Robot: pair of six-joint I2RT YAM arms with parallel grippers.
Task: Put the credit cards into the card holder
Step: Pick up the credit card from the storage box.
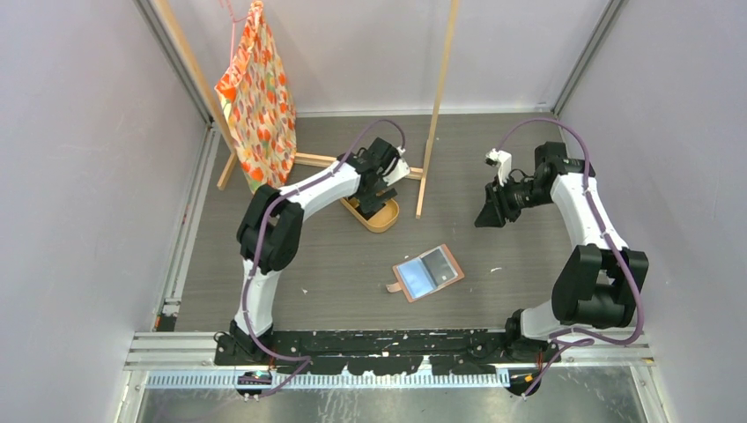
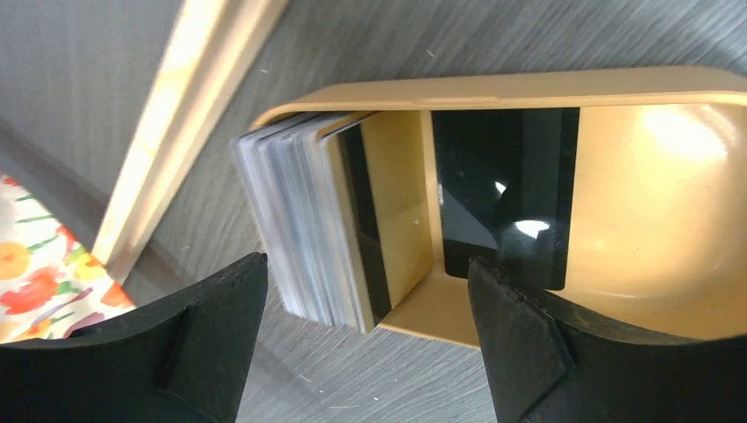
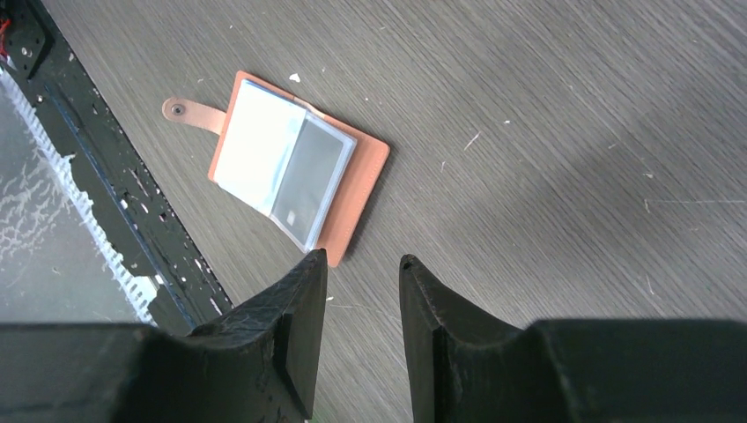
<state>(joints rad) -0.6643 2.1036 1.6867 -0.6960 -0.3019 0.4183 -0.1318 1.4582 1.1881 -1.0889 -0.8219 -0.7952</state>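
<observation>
The credit cards (image 2: 308, 233) stood packed on edge at one end of a tan oval tray (image 2: 493, 88), the innermost one tan with a dark stripe, and a single black card (image 2: 506, 194) lay flat on the tray's floor just beside them. The left tool (image 2: 366, 344) hung over that tray with its fingers spread wide, one on each side of the stack, holding nothing. The card holder (image 1: 428, 272) lay open on the grey bench (image 1: 528, 264), well apart from the tray and nearer the arm bases, its glossy pockets facing up and its snap tab sticking out to one side. The right tool (image 3: 363, 282) hovered above the bench near the holder, its fingers only a narrow gap apart and empty. Behind the tray a flowered cloth (image 1: 257, 97) hung from a wooden frame (image 1: 438, 106).
</observation>
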